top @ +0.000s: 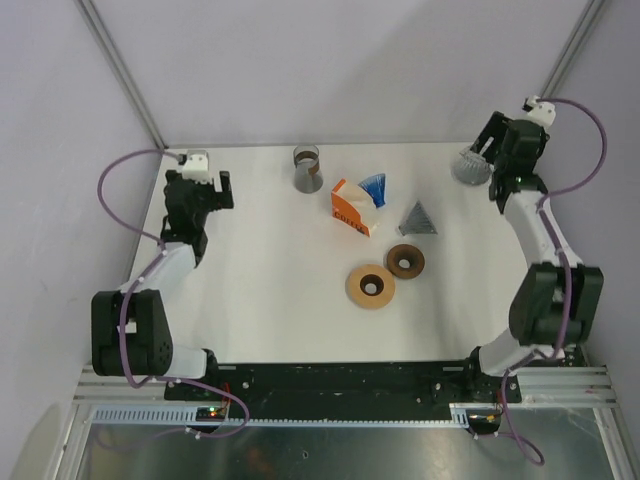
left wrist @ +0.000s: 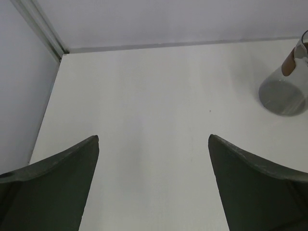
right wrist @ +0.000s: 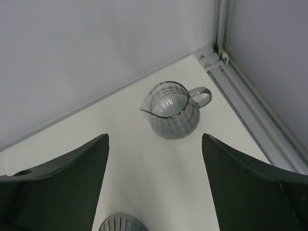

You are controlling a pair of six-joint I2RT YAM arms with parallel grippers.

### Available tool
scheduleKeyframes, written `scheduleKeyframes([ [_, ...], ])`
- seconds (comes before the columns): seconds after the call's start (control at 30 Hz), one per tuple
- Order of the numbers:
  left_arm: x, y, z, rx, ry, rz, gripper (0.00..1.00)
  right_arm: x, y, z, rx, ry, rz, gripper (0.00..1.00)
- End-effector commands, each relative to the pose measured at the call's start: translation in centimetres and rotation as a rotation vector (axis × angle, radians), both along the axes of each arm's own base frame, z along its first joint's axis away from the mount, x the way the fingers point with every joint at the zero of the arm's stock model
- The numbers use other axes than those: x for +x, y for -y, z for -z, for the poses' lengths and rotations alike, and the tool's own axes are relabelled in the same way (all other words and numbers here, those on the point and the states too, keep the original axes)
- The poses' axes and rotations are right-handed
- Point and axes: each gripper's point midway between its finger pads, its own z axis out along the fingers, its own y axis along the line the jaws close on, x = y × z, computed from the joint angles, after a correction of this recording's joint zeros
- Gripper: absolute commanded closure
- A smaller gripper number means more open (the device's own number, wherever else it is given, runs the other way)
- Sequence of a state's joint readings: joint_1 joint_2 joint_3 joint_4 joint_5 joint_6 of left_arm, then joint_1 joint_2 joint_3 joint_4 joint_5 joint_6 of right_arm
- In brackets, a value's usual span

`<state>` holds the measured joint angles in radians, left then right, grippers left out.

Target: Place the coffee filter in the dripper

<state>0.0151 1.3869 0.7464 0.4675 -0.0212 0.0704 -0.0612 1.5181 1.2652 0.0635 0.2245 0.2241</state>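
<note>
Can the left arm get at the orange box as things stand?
Probably yes. The left gripper is open, and bare table lies between it and the orange box; only the glass carafe stands close to that path.

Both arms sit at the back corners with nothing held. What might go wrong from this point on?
1. The right hand hangs open close to a glass pitcher and a ribbed grey piece; swinging away could knock either.
2. The orange filter box, blue cone and grey cone sit close together, so a reach may nudge a neighbour or grab the wrong item.
</note>
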Motion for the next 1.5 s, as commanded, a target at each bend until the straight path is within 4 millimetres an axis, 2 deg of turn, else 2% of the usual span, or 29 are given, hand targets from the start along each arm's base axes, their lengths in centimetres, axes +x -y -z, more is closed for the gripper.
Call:
scheduleKeyframes([
  [0.0, -1.0, 1.0, 0.8, 0.054, -0.198, 0.081, 0.0, 2.3, 2.6, 6.4, 0.155, -0.249, 0.064, 0.2],
  [0.1, -1.0, 0.7, 0.2, 0.061, -0.211, 0.069, 0.0, 5.4, 3.9, 8.3, 0.19, -0.338, 0.095, 0.24],
  [0.13, -1.1, 0.7, 0.1, 0.062, -0.216, 0.067, 0.0, 6.7, 4.3, 7.8, 0.191, -0.334, 0.103, 0.25],
  [0.2, -1.1, 0.6, 0.3, 0.062, -0.228, 0.063, 0.0, 8.6, 5.1, 9.3, 0.192, -0.372, 0.132, 0.26],
  [0.33, -1.2, 0.4, 0.8, 0.068, -0.251, 0.055, 0.0, 10.9, 6.8, 11.3, 0.186, -0.4, 0.194, 0.32],
  [0.47, -1.2, 0.3, 1.0, 0.07, -0.262, 0.054, 0.0, 12.5, 7.5, 12.9, 0.2, -0.4, 0.207, 0.4],
  [0.57, -1.1, 0.4, 1.0, 0.07, -0.263, 0.055, 0.01, 13.2, 7.6, 14.0, 0.206, -0.407, 0.204, 0.45],
  [0.77, -1.2, 0.4, 1.4, 0.07, -0.285, 0.057, 0.01, 12.8, 8.2, 16.5, 0.176, -0.46, 0.226, 0.49],
  [0.87, -1.3, 0.4, 1.4, 0.069, -0.29, 0.055, 0.01, 12.7, 7.8, 17.7, 0.178, -0.486, 0.206, 0.55],
  [0.93, -1.3, 0.4, 1.3, 0.069, -0.289, 0.055, 0.01, 12.5, 7.8, 18.2, 0.181, -0.503, 0.204, 0.64],
  [1.1, -1.5, -0.2, 0.9, 0.086, -0.286, 0.027, 0.01, 12.2, 7.9, 16.9, 0.168, -0.486, 0.205, 0.94],
  [1.13, -1.5, -0.3, 0.9, 0.088, -0.285, 0.026, 0.01, 12.1, 7.9, 16.4, 0.162, -0.481, 0.205, 0.97],
  [1.23, -1.6, -0.4, 0.7, 0.1, -0.283, 0.024, 0.01, 11.5, 7.9, 14.2, 0.143, -0.46, 0.2, 1.0],
  [1.33, -1.8, -0.5, 0.4, 0.113, -0.281, 0.027, 0.01, 10.7, 7.6, 11.2, 0.123, -0.416, 0.181, 1.0],
  [1.47, -2.2, -0.3, 0.0, 0.125, -0.286, 0.046, 0.0, 8.7, 6.2, 6.1, 0.078, -0.335, 0.145, 1.0],
])
